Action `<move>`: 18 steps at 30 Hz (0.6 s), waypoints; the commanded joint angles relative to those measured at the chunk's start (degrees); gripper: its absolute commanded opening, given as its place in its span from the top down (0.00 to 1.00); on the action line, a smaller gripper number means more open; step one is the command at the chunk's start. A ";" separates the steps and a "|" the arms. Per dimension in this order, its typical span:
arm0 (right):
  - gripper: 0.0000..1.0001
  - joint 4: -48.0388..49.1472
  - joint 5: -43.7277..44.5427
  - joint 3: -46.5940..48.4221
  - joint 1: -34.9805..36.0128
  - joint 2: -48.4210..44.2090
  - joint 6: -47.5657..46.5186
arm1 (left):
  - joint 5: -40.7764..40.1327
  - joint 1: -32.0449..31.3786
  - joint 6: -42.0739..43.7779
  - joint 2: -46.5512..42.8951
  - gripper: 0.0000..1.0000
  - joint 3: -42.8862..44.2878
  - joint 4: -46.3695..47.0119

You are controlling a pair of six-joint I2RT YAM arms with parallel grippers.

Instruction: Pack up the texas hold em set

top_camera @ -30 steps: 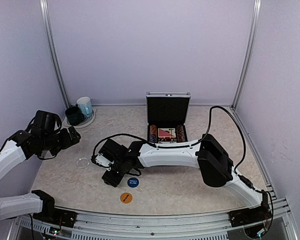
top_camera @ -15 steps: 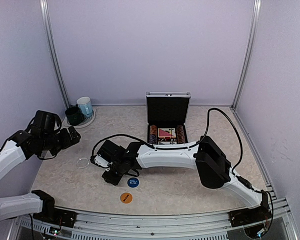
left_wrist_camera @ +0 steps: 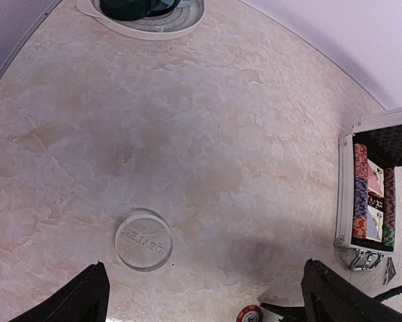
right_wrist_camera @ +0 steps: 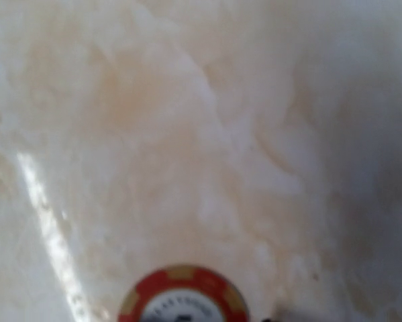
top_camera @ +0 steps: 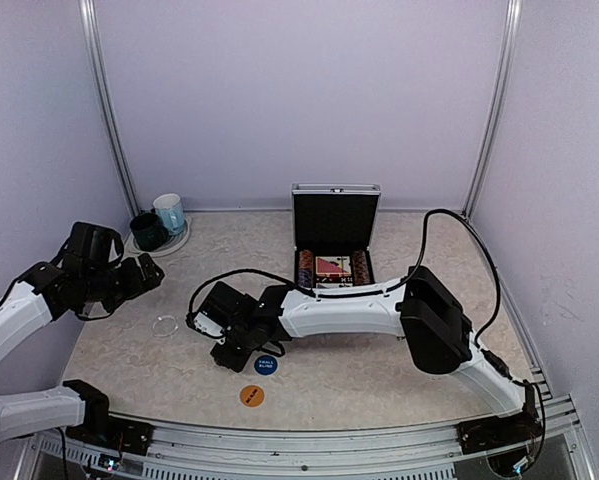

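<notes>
Since the red poker chip (right_wrist_camera: 182,295) lies flat on the surface (top_camera: 159,370), close under the right hand (top_camera: 224,350), its fingers should straddle the rim squarely before lifting toward the open case (top_camera: 335,225). Whether they already pinch it, I cannot tell. The left hand (left_wrist_camera: 207,298) hangs spread.

Dark green mug (top_camera: 147,231) beside light blue mug (top_camera: 169,213), both on white plate (top_camera: 180,243).

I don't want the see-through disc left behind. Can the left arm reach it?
Probably yes. The left gripper hangs open above the clear disc, and nothing covers it.
</notes>
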 commanded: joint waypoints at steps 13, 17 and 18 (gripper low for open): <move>0.59 -1.60 1.52 -2.91 -1.31 -6.47 0.63 | 2.19 -7.22 -4.11 0.93 0.01 -4.69 5.15; 0.59 5.23 -4.24 -13.63 -3.01 -15.98 2.89 | 3.32 -9.40 -4.00 1.27 0.01 -5.70 7.32; 0.59 7.69 -6.60 -17.13 -3.84 -18.83 3.80 | 3.77 -9.91 -3.89 1.14 0.01 -6.09 8.15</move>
